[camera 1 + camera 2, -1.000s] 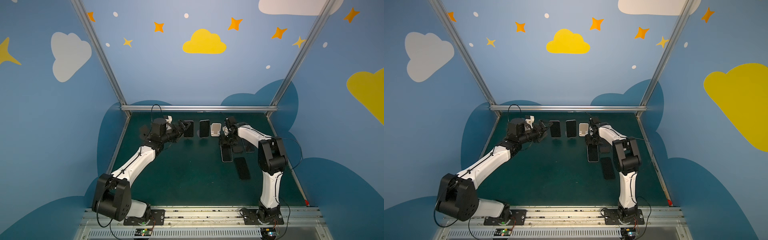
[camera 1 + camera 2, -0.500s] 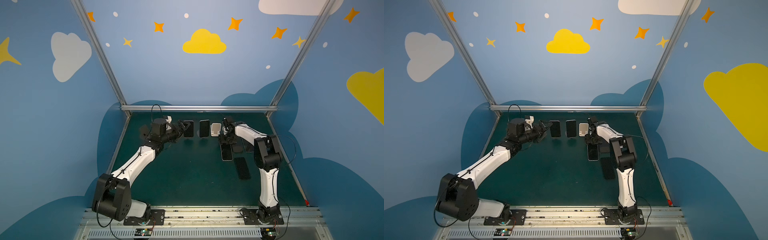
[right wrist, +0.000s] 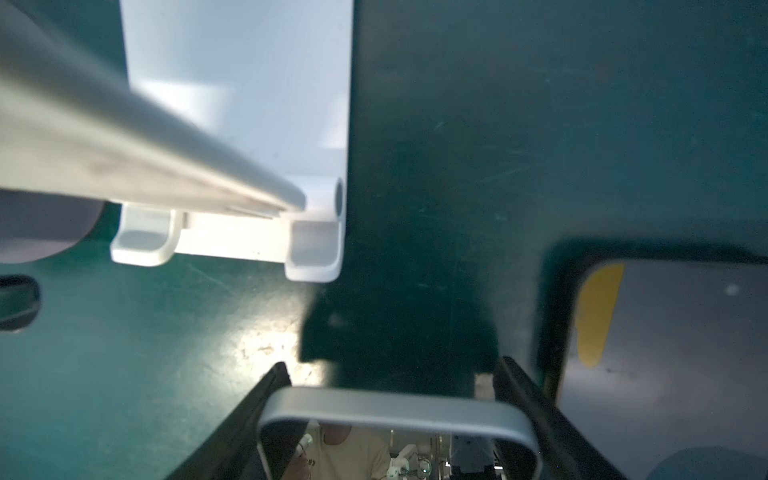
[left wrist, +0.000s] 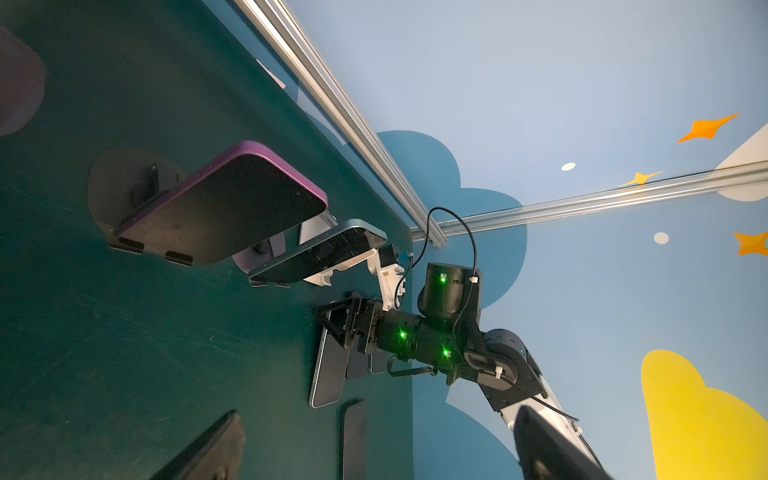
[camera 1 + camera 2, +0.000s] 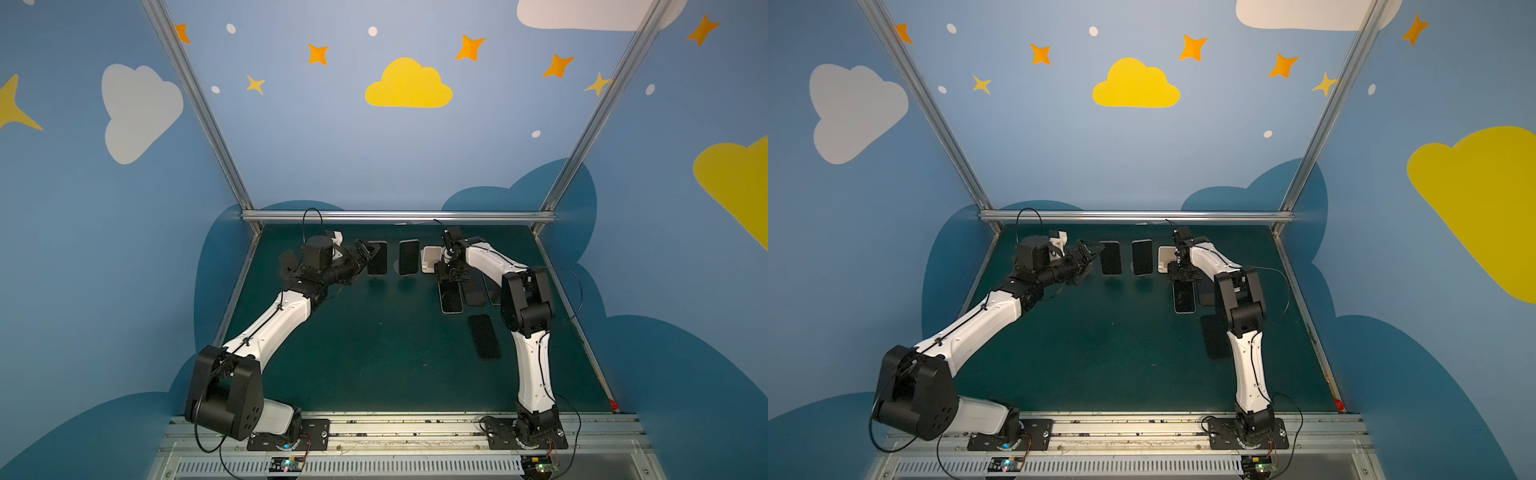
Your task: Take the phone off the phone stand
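Note:
Two dark phones lean on stands at the back: a purple-edged phone (image 5: pixel 377 257) (image 5: pixel 1111 257) (image 4: pixel 224 208) and a silver-edged phone (image 5: pixel 409 257) (image 5: pixel 1142 257) (image 4: pixel 320 253). To their right stands an empty white phone stand (image 5: pixel 431 258) (image 5: pixel 1165 258) (image 3: pixel 249 124). My left gripper (image 5: pixel 368 257) (image 5: pixel 1093 257) is open just left of the purple-edged phone, not touching it. Two dark fingers show in the left wrist view. My right gripper (image 5: pixel 451 274) (image 5: pixel 1183 274) (image 3: pixel 397 399) is shut on the far end of a silver-rimmed phone (image 5: pixel 451 297) (image 5: pixel 1184 299) (image 3: pixel 395 411), low in front of the white stand.
Other phones lie flat on the green mat (image 5: pixel 374 340): two beside the held one (image 5: pixel 473 293), partly behind my right arm, and a black phone (image 5: pixel 484 336) nearer the front. An aluminium rail (image 5: pixel 399 216) and blue walls bound the back and sides.
My right arm's elbow has swung left while its gripper keeps the silver-rimmed phone in front of the white stand. The left arm has barely moved.

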{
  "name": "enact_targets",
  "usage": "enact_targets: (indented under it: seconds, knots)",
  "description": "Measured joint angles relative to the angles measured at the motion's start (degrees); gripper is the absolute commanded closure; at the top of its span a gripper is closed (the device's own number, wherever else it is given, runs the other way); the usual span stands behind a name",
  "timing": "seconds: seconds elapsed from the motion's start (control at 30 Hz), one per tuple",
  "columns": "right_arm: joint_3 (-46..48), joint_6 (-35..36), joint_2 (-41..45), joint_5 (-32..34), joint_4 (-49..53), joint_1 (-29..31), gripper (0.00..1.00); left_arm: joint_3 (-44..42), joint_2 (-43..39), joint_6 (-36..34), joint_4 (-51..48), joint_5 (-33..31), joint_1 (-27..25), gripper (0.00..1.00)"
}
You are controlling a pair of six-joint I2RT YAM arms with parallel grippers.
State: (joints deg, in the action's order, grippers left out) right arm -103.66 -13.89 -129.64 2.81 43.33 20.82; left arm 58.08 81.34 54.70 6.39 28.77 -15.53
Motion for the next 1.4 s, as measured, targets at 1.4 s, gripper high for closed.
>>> enact_targets:
  seconds: [1.4]
  knots:
    - [-3.78, -0.24, -2.54, 3.76, 1.92, 1.84, 0.22, 0.0, -0.68, 0.87, 0.37, 0.48, 0.52, 0.0]
